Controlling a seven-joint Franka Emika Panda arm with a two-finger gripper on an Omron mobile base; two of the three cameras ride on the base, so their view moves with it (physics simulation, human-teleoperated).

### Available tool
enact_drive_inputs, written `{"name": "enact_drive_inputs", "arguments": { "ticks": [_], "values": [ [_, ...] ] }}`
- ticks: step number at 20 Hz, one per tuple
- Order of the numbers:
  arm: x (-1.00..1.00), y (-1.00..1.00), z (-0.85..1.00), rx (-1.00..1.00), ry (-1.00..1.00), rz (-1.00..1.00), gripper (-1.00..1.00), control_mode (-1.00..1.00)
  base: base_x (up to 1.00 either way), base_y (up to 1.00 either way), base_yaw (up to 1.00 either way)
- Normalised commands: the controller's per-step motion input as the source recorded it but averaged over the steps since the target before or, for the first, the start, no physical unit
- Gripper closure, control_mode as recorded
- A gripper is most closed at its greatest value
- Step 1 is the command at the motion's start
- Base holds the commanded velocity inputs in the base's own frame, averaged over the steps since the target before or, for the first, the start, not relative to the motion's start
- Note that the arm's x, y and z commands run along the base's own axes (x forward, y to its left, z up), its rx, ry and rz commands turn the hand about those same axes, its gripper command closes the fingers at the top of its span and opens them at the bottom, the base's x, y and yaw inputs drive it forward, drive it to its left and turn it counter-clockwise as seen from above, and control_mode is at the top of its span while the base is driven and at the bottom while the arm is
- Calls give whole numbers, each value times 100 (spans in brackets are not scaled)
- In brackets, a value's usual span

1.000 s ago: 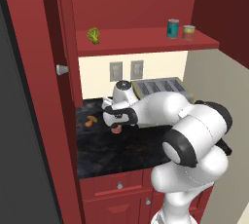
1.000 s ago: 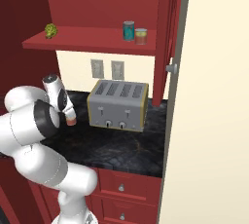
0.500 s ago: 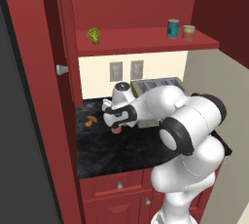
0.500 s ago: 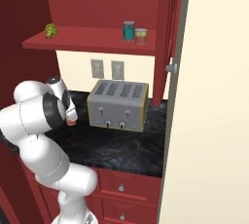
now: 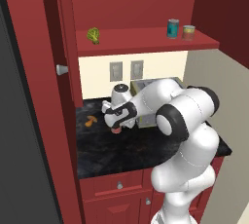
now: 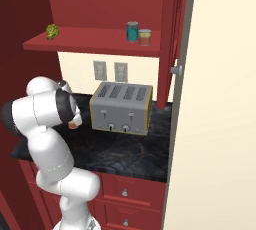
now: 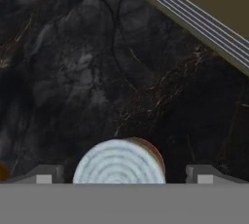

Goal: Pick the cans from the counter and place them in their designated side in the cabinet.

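A small can (image 7: 121,162) with a silvery ringed top and a reddish side stands on the black marbled counter (image 7: 87,72). My gripper (image 7: 124,174) hangs right over it, open, with one dark fingertip (image 7: 46,174) on each side of the can and clear of it. From the base the same can (image 5: 115,130) (image 6: 76,122) shows as a red spot under the hand. A teal can (image 5: 172,28) (image 6: 132,31) and a red-and-yellow can (image 5: 188,32) (image 6: 145,37) stand side by side on the right of the cabinet shelf (image 5: 141,41).
A silver toaster (image 6: 121,107) (image 5: 142,87) stands just right of the hand; its edge (image 7: 194,13) crosses the hand view. A small orange curved item (image 5: 90,120) lies on the counter to the left. A green leafy lump (image 5: 93,34) sits on the shelf's left. Open cabinet doors (image 5: 61,69) (image 6: 176,69) flank the space.
The arm's elbow has folded in closer to the hand. The hand has sunk a little over the can on the counter. The jaws have stayed wide.
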Motion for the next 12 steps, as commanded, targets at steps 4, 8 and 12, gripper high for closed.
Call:
{"name": "enact_drive_inputs", "arguments": {
  "ticks": [4,8,12],
  "values": [
    [19,7,-23,0,3,-1,-100,-100,0,0,0],
    [18,10,-24,0,3,-1,-100,-100,0,0,0],
    [4,16,-27,0,2,-1,100,-100,0,0,0]
  ]
}}
